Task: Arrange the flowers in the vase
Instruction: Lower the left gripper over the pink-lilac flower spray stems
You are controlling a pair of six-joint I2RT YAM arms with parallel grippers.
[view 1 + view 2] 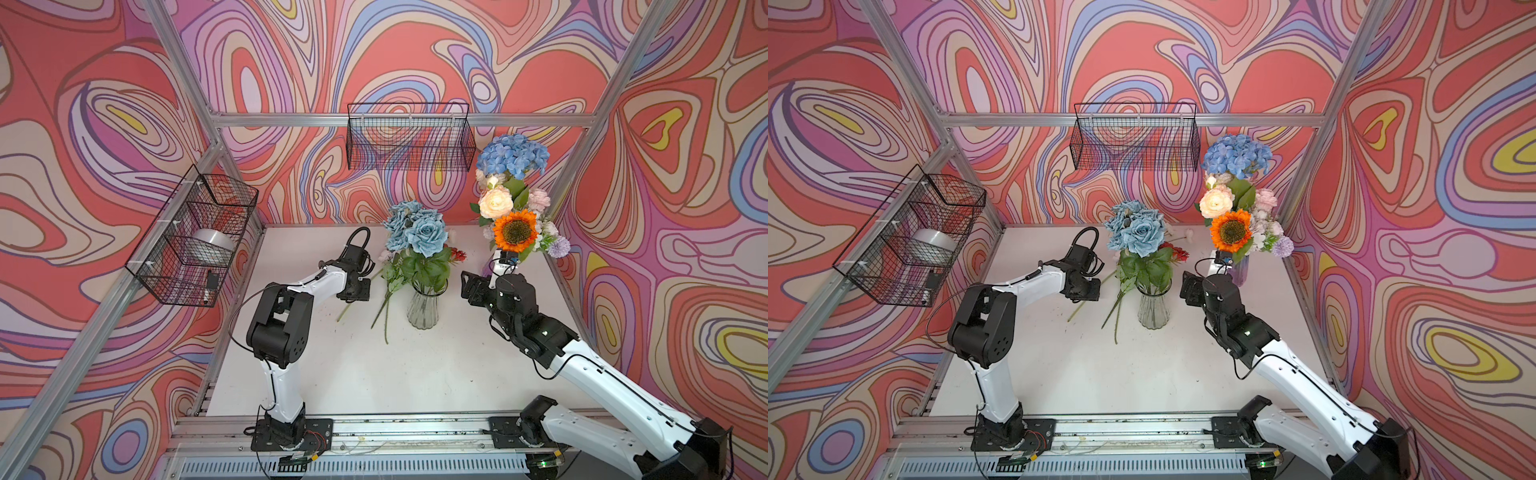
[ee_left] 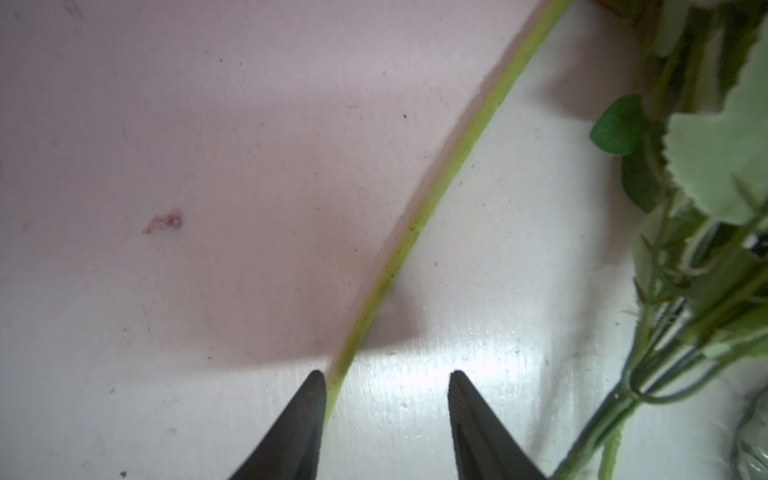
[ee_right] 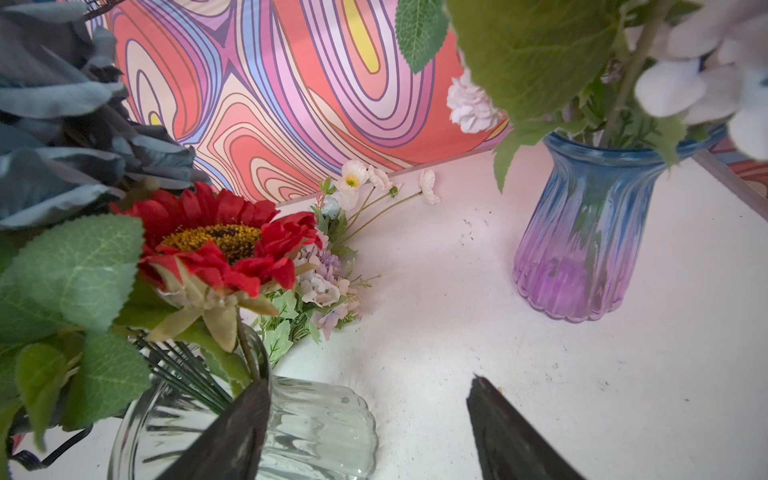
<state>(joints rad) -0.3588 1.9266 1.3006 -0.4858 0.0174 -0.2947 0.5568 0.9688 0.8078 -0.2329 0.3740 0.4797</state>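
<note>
A clear ribbed glass vase (image 1: 423,309) (image 1: 1153,309) (image 3: 316,419) stands mid-table and holds blue roses (image 1: 419,232) and a red sunflower (image 3: 216,245). More flowers lie loose on the table to its left: a thin green stem (image 2: 457,158) (image 1: 343,313), a leafy bunch (image 1: 388,291), lilac clusters (image 3: 326,286) and white poppies (image 3: 353,178). My left gripper (image 2: 386,374) (image 1: 356,296) points down at the table, open, with the thin stem running along the inside of one fingertip. My right gripper (image 3: 370,380) (image 1: 467,286) is open and empty just right of the vase's rim.
A blue-to-purple vase (image 3: 577,232) (image 1: 1239,270) at the back right holds a blue hydrangea (image 1: 513,156), a peach rose (image 1: 495,202) and an orange sunflower (image 1: 515,232). Wire baskets hang on the back wall (image 1: 409,137) and the left wall (image 1: 195,237).
</note>
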